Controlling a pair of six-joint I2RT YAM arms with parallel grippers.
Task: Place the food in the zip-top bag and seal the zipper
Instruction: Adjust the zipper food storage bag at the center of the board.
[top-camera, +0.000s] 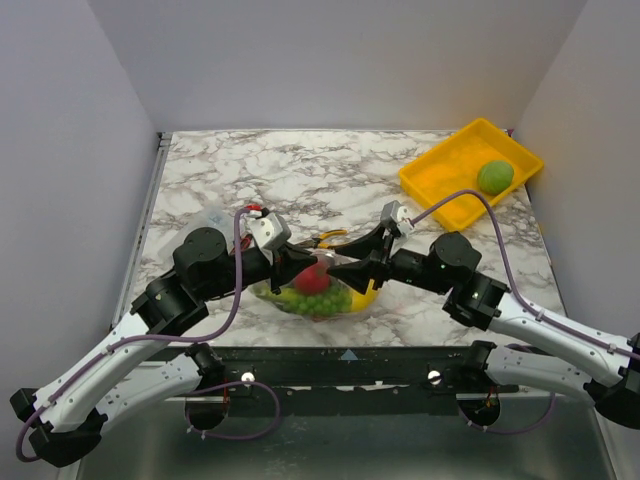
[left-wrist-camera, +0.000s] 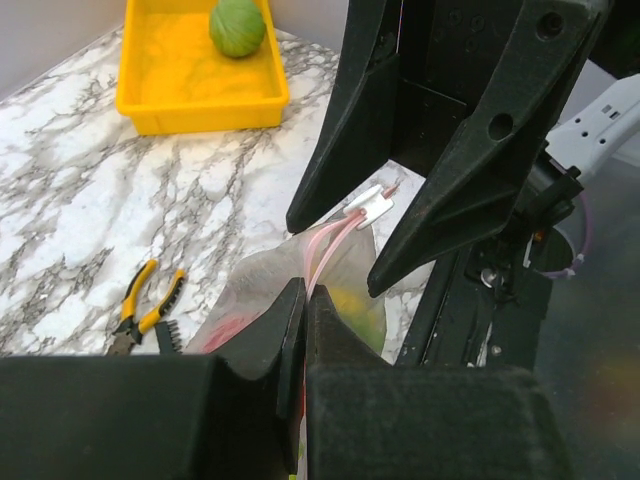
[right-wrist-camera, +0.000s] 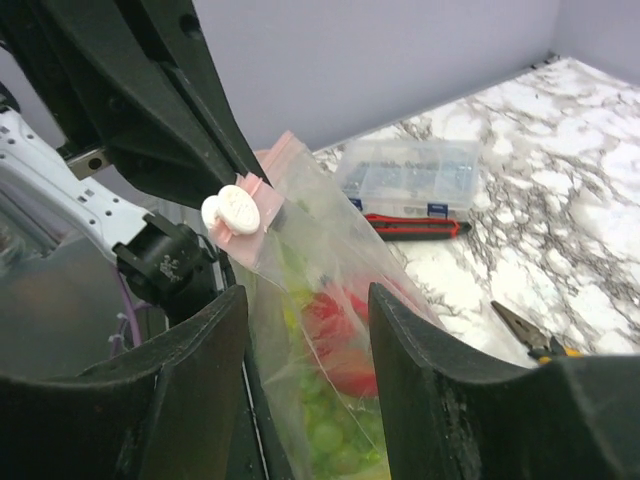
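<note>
From above, the zip-top bag (top-camera: 318, 292) hangs over the white, grey-veined marble table (top-camera: 300, 175), near its front edge. The food (top-camera: 313, 278), in red, green and yellow pieces, is already inside. The left gripper (top-camera: 292, 265) meets the bag from its left and the right gripper (top-camera: 340, 256) from its right. A green ball (top-camera: 495, 177) sits in a yellow tray (top-camera: 455, 175) well behind and to the right of the bag; if it counts as food, loading is not quite finished. Plain pale walls close in three sides.

In the left wrist view, the left jaws are clamped together on the zipper (left-wrist-camera: 322, 250). The pink strip rises from them to a white slider (left-wrist-camera: 372, 204). Beyond it the right jaws stand apart; whether they touch the slider cannot be told. Yellow-handled pliers (left-wrist-camera: 148, 305) lie left of the bag.

In the right wrist view, the right jaws are parted with the bag between them. A clear box (right-wrist-camera: 410, 175) and a red-and-black tool (right-wrist-camera: 415, 226) lie behind the bag. Whether the zipper is pressed shut along its length cannot be told, so sealing looks like the step left.
</note>
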